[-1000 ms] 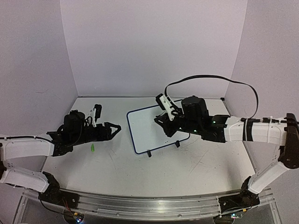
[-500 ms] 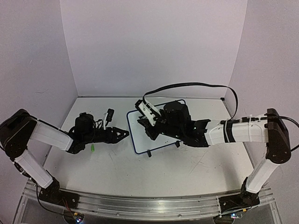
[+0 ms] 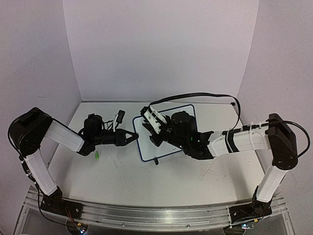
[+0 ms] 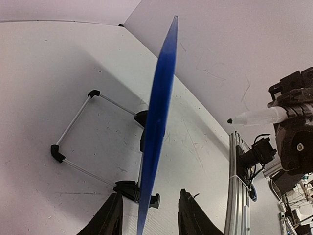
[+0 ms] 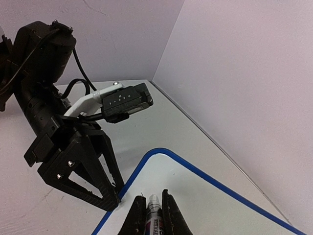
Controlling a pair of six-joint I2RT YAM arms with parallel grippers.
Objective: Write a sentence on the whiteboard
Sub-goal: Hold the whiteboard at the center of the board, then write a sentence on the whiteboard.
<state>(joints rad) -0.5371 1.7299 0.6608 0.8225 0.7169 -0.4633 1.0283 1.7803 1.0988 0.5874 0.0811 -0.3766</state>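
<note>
The left tool point(image 4: 149, 216), having moved right and narrowed, straddles the left edge of the whiteboard point(image 5: 195, 205) standing mid-desk point(image 3: 146, 181), its fingers clear of the rim. The right tool point(image 5: 155, 218) pinches a marker point(image 5: 154, 204) above the board.

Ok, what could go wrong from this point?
The left gripper straddles the whiteboard edge, jaws not yet touching; an off-centre close could shove or tip it on its small feet. The right gripper holds the marker close beside the left fingers, so they could collide.
</note>
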